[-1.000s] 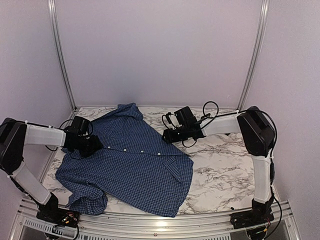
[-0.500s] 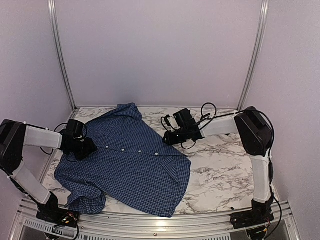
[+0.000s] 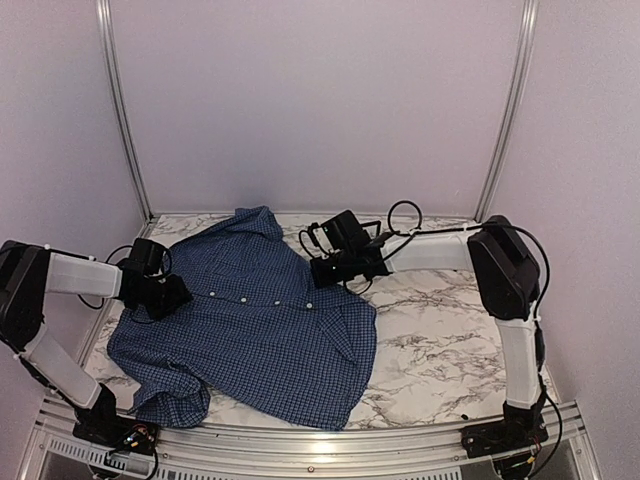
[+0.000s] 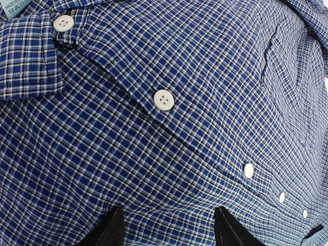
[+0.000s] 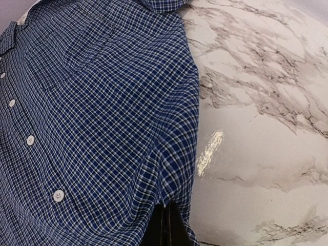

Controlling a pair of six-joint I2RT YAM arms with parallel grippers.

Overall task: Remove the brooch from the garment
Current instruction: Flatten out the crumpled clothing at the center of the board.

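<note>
Shirt (image 3: pixel 260 330): soft blue fine-check weave, spread out rumpled on the glossy marble-veined counter (image 3: pixel 450 330). Round pale buttons (image 4: pixel 164 99) run down the front. Right hand (image 5: pixel 165 225) is pinched tight on the shirt's side edge, where the cloth puckers. Left hand (image 4: pixel 169 228) is half-wide, black tips on flat cloth. Can't make out the brooch.

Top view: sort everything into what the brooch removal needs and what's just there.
Job: checked shirt; left gripper, open over it; right gripper, shut on its edge. Brooch not visible in any view.
Just there: marble table; shirt's pale buttons; collar label.
</note>
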